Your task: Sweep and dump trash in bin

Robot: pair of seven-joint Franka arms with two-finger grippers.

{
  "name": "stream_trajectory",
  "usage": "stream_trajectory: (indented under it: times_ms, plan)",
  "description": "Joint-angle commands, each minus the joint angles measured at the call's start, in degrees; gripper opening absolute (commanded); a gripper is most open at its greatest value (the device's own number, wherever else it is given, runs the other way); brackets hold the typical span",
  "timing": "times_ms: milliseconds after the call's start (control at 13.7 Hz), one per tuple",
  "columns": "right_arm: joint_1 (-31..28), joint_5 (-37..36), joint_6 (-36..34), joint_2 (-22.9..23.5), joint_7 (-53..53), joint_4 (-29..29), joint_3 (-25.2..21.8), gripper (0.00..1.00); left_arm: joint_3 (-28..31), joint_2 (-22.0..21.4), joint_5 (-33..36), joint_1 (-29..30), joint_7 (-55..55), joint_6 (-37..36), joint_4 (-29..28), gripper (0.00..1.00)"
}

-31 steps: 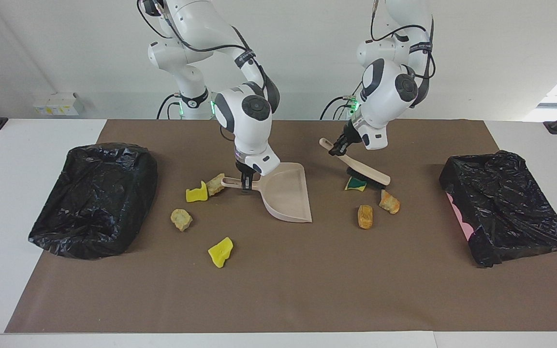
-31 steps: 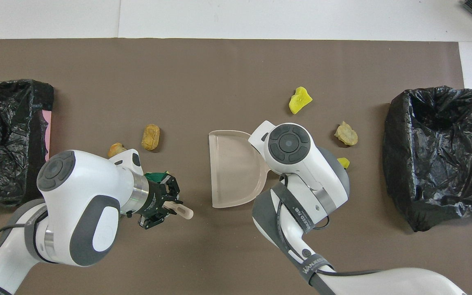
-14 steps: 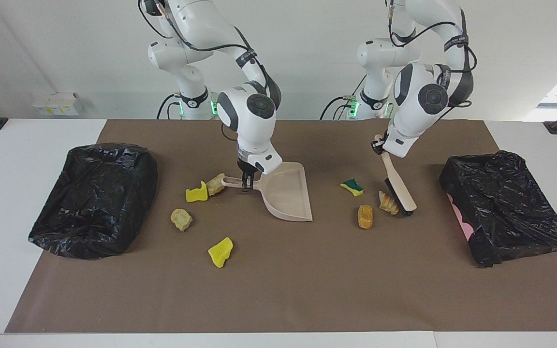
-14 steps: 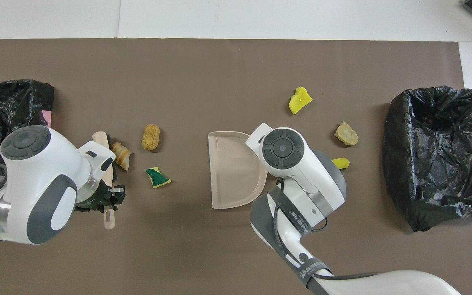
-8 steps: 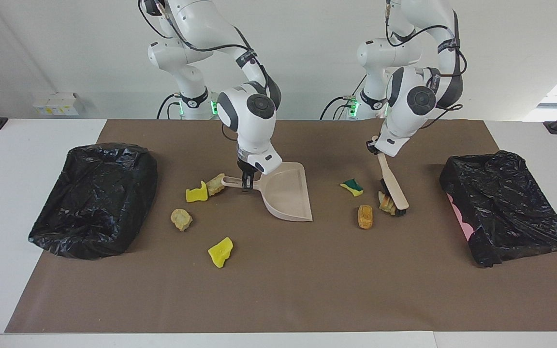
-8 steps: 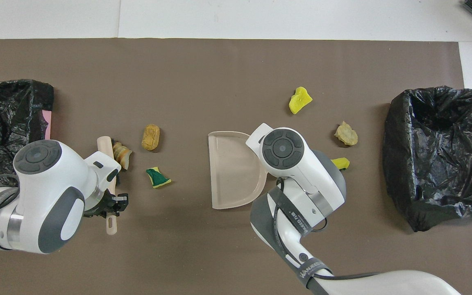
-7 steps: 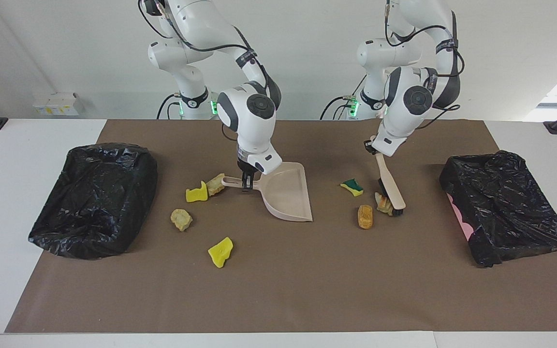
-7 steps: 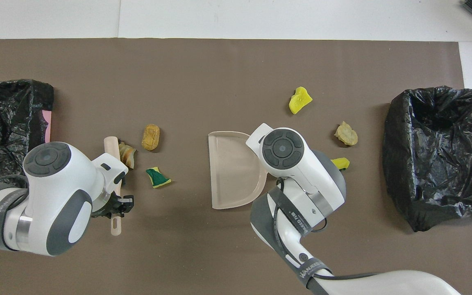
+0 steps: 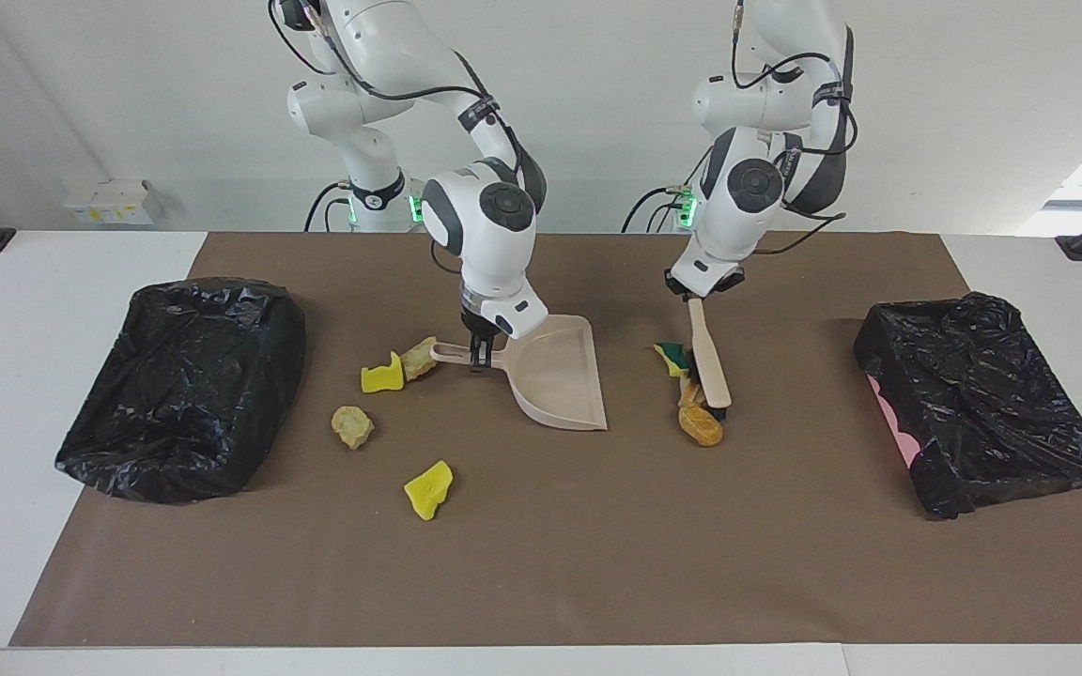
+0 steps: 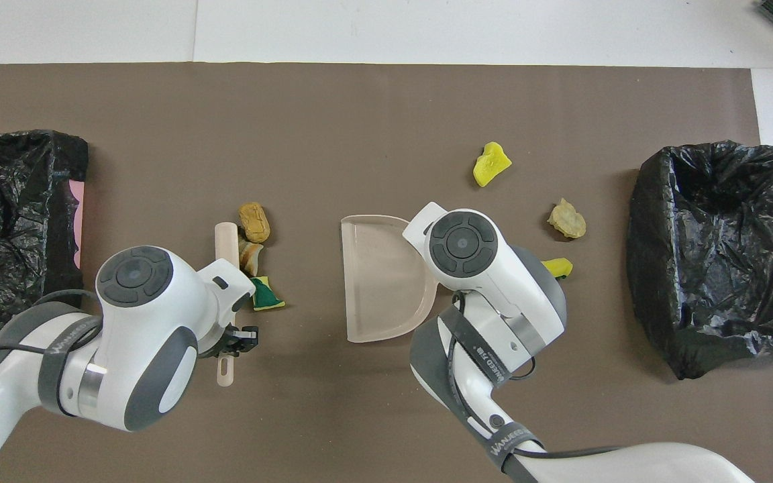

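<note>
The trash lay in two groups on the brown mat (image 9: 541,563) covering the tabletop. Three chunks, an orange-brown one (image 9: 700,427), a tan one (image 10: 249,255) and a yellow-and-green one (image 9: 669,356), were bunched in a row against the brush (image 9: 712,361), just below the left gripper (image 9: 694,297), whose fingers were clamped on the brush handle. Four more lay near the right gripper (image 9: 477,360), whose fingers were clamped on the dustpan (image 9: 560,383) handle: a yellow chunk (image 9: 381,376) and a tan chunk (image 9: 420,357) touching each other beside the handle's tip, another tan piece (image 9: 351,425) and a yellow piece (image 9: 428,489) farther from the robots.

From overhead, the right wrist hid its fingers, and the right arm covered most of the yellow chunk and all of the tan one beside it.

A second ago the three chunks by the brush lay apart; the brush had since swept toward the dustpan and gathered them. The dustpan stayed put. A black-lined bin (image 9: 186,380) sat at the right arm's end, another (image 9: 982,399) at the left arm's end.
</note>
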Motion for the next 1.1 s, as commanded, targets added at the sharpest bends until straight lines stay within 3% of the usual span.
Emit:
stream_trajectory:
  times_ms: [0,293,732,1025]
  plan:
    - [0.0,-1.5,0.0,-0.9,2.6,-1.3,0.3,0.0,-2.3,-0.2,-1.3,-0.8,-0.9,1.9,0.6,0.0]
    - [0.0,-1.5,0.0,-0.9,2.6,-1.3,0.4,0.0,-6.2,0.2,-8.4,-1.0,-2.6,4.6,1.7,0.0]
    - [0.0,-1.4,-0.2,-0.9,2.6,-1.3,0.4,0.0,-6.5,4.1,-17.6,-0.1,-2.3,4.0,7.8,0.0]
    - [0.0,-1.5,-0.2,-0.9,2.6,-1.3,0.3,0.0,-5.8,3.6,-18.5,1.7,-2.5,3.3,11.7,0.0]
